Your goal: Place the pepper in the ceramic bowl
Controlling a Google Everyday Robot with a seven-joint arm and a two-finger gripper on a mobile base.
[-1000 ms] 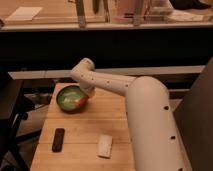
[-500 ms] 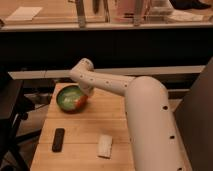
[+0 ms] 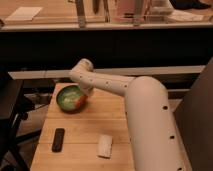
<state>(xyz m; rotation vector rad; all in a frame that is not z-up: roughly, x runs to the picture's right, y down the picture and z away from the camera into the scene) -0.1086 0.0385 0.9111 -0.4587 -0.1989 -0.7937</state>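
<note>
On the wooden table [image 3: 85, 131], toward its far left corner, sits the green bowl [image 3: 64, 96]. The orange-red pepper [image 3: 79, 102] shows at the bowl's right inner side, just below the gripper [image 3: 85, 95], which hangs over the bowl's right rim at the end of the white arm [image 3: 107, 84]. Whether the gripper is open or closed, or has hold of the pepper, cannot be told. A black bar [image 3: 58, 139] lies front left, well apart from the bowl. A white block [image 3: 104, 145] lies to the bar's right, near the front edge
</note>
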